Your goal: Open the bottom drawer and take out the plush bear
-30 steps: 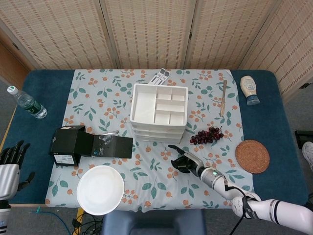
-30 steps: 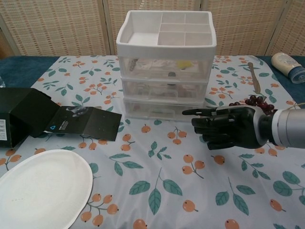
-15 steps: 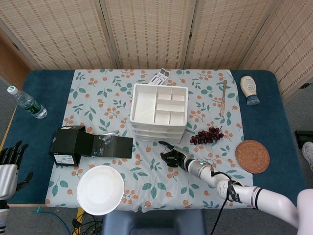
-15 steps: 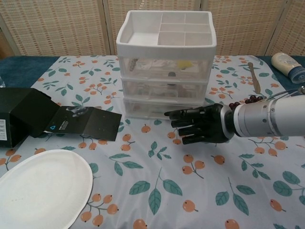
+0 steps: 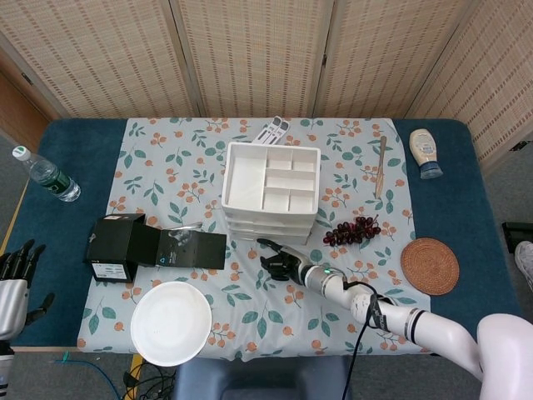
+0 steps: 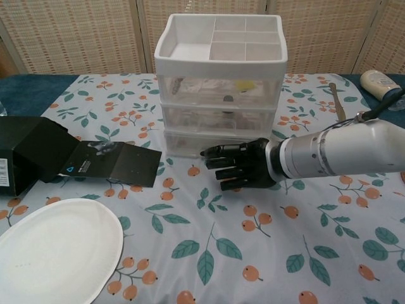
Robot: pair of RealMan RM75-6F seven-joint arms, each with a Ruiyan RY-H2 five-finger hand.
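The white three-drawer unit (image 5: 271,187) (image 6: 219,95) stands mid-table with all drawers pushed in. Its bottom drawer (image 6: 209,144) (image 5: 266,236) is translucent, and no plush bear can be made out inside it. My black right hand (image 5: 283,262) (image 6: 243,166) hovers low just in front of that drawer, fingers stretched out and pointing left, fingertips (image 6: 209,152) close to the drawer's front and holding nothing. Off the table's near left corner, my left hand (image 5: 15,279) hangs with fingers spread and empty.
An opened black box (image 5: 125,246) (image 6: 31,152) lies left of the drawers, with a white plate (image 5: 171,322) (image 6: 50,250) nearer me. Grapes (image 5: 354,231), a woven coaster (image 5: 430,266), a wooden stick (image 5: 381,167) and a sauce bottle (image 5: 425,152) sit right. A water bottle (image 5: 46,175) lies far left.
My right hand has slid left and toward the unit, from the right of the drawers to directly before the bottom drawer's front. The left hand has barely shifted.
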